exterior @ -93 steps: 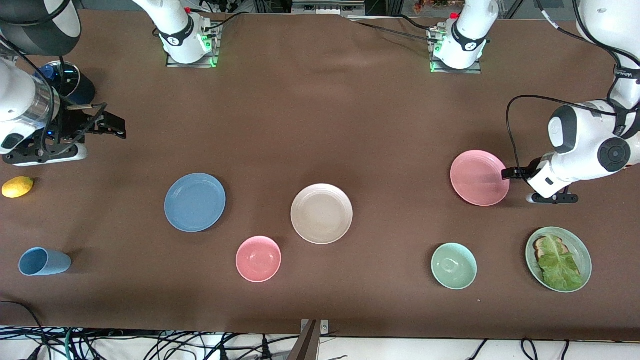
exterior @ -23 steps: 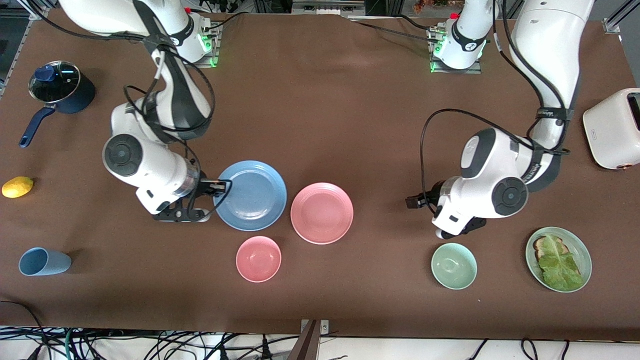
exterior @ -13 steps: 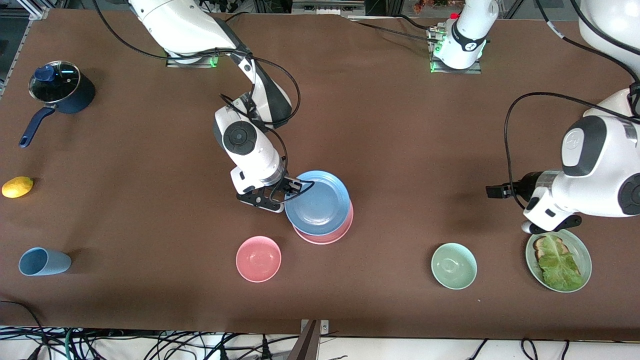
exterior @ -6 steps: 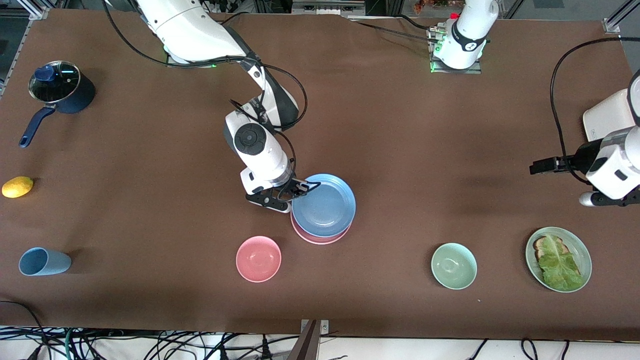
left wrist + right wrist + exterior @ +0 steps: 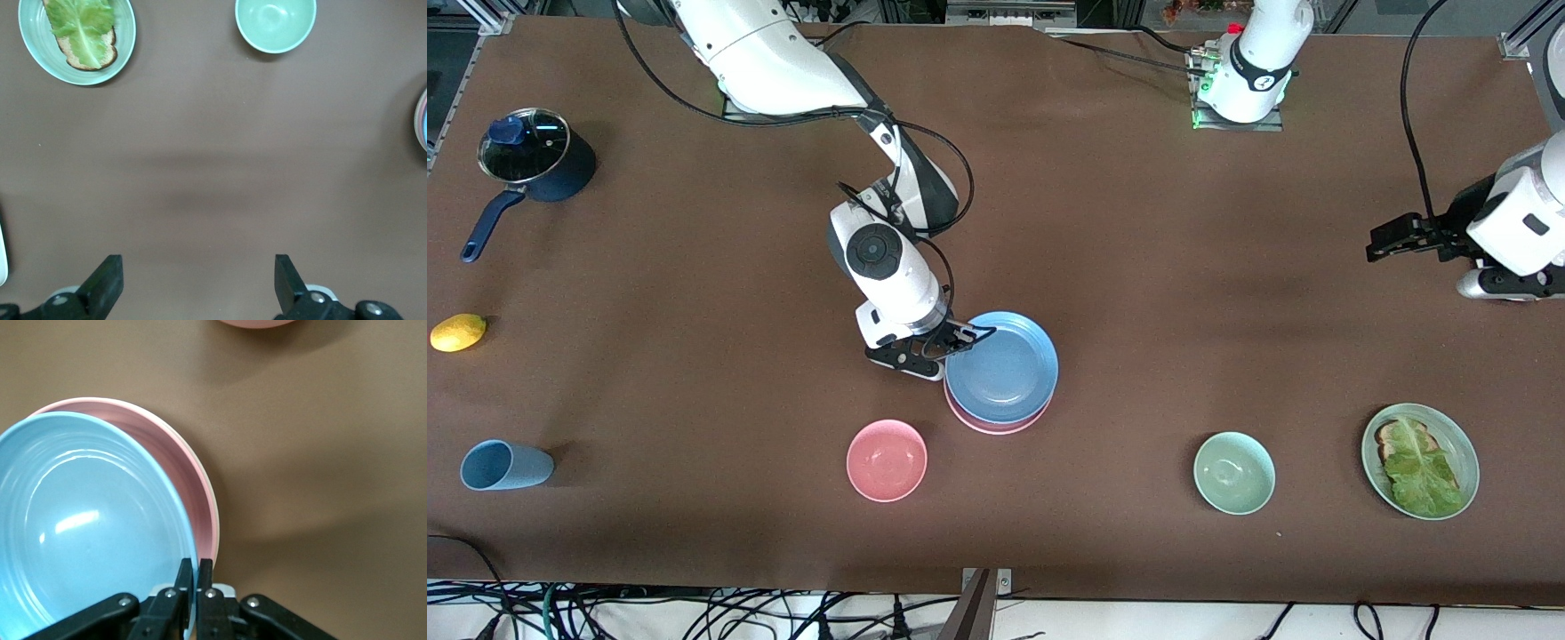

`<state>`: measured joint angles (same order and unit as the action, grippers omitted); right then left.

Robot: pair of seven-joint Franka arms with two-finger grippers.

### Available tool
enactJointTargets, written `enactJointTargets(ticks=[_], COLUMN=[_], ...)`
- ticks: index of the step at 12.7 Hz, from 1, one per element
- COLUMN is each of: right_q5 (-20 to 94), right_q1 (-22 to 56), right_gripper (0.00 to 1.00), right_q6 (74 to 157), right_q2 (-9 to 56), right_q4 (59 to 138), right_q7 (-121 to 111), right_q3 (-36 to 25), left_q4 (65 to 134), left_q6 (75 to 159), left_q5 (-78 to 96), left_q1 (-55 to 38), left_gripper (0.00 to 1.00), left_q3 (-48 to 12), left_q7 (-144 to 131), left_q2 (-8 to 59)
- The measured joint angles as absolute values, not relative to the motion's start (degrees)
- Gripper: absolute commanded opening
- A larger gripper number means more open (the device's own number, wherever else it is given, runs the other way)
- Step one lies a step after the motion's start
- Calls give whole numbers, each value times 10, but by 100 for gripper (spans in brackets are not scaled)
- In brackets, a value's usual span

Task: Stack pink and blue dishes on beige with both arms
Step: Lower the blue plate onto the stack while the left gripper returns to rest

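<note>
The blue plate point(image 5: 1002, 366) lies on top of the pink plate point(image 5: 996, 426), whose rim shows as a crescent on the side nearer the camera. My right gripper point(image 5: 960, 336) is shut on the blue plate's rim point(image 5: 100, 520) at the edge toward the right arm's end; in the right wrist view the right gripper point(image 5: 197, 570) pinches that rim, with the pink plate point(image 5: 193, 473) just beneath. The beige plate is hidden under the two. My left gripper point(image 5: 1376, 249) hangs open and empty over bare table at the left arm's end, its fingers point(image 5: 107, 277) wide apart.
A small pink bowl point(image 5: 887, 460) sits nearer the camera than the stack. A green bowl point(image 5: 1233, 472) and a green plate with lettuce point(image 5: 1420, 460) lie toward the left arm's end. A blue cup point(image 5: 505, 465), a lemon point(image 5: 458, 332) and a pot point(image 5: 534, 156) are at the right arm's end.
The right gripper carried the blue plate over the pink plate and set it lower on it. The left arm pulled back toward its base side, away from the green plate.
</note>
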<state>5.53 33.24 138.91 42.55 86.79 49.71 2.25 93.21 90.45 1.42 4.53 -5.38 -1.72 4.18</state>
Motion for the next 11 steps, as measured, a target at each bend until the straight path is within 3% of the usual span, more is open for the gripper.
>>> enactJointTargets(ticks=[4, 9, 10, 11], right_q5=[55, 52, 51, 51], right_q1=[334, 334, 334, 334], right_gripper=[14, 14, 19, 30], right_q6=[1401, 1408, 1414, 1421], right_q2=[430, 431, 431, 431], right_q4=[868, 868, 868, 868], right_q7=[497, 497, 495, 491], right_q3=[22, 20, 20, 19], left_q4=[984, 968, 965, 962], left_q6=[907, 928, 928, 928], left_q5=[14, 14, 14, 14], left_q1=[9, -14, -14, -14], left_gripper=[100, 100, 100, 100], left_q3=[-51, -5, -4, -3], left_q7=[-17, -16, -16, -16], left_q2=[-18, -33, -33, -33])
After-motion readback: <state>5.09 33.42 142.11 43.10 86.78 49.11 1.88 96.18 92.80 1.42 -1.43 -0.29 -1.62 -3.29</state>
